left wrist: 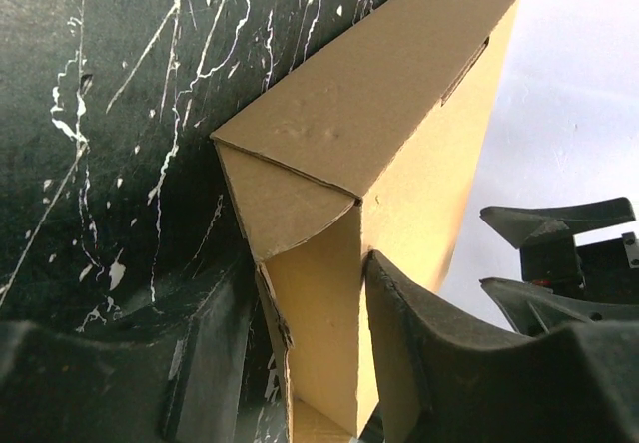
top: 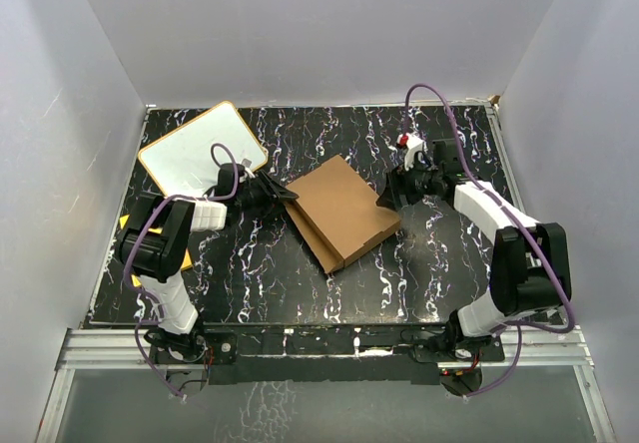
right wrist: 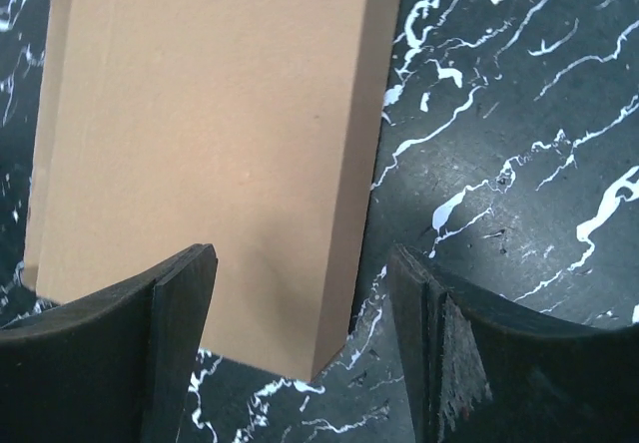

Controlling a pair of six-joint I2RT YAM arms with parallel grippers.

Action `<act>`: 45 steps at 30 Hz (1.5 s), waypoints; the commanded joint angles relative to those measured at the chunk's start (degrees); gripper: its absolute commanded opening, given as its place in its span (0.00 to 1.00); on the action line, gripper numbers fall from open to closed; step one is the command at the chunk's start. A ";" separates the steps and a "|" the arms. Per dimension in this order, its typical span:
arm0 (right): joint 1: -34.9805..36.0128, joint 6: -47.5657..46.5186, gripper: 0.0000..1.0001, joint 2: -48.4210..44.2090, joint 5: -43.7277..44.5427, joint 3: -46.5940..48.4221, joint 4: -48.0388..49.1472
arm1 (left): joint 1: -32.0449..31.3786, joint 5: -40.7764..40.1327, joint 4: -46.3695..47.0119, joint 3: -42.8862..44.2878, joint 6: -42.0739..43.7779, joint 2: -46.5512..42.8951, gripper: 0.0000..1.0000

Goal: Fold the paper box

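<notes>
- Brown corrugated cardboard: the paper box (top: 342,212) lies as a shallow, closed-looking rectangle at the middle of the black, white-veined desk (top: 419,273), turned so its corners point to 12, 3, 6 and 9 o'clock.
- Top view: the left claw (top: 283,193) meets the box at its 9 o'clock corner, and the right claw (top: 385,202) sits at its 3 o'clock corner.
- A white board with an orange rim (top: 200,149) lies flat at 10 o'clock from the box, well apart from it.
- Left wrist view: the paper box (left wrist: 369,94) runs away toward 1 o'clock over the desk (left wrist: 120,114).
- One end wall stands upright inside the left claw (left wrist: 308,283) — its dark fingers (left wrist: 429,363) press in on either side, holding the cardboard at a narrow gap.
- Right wrist view: the paper box (right wrist: 210,144) fills the frame from 12 to 9 o'clock, flat on the desk (right wrist: 519,114).
- The right claw (right wrist: 300,263) stands wide — the box's near corner lies between its fingers (right wrist: 180,323).
- The 3 o'clock finger is clear of the cardboard; whether the 9 o'clock one touches it cannot be told.
</notes>
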 commanded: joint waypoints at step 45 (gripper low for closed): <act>-1.10 19.62 0.41 10.03 -4.80 -2.96 10.41 | -0.87 -5.18 -22.12 7.23 1.58 -5.08 0.92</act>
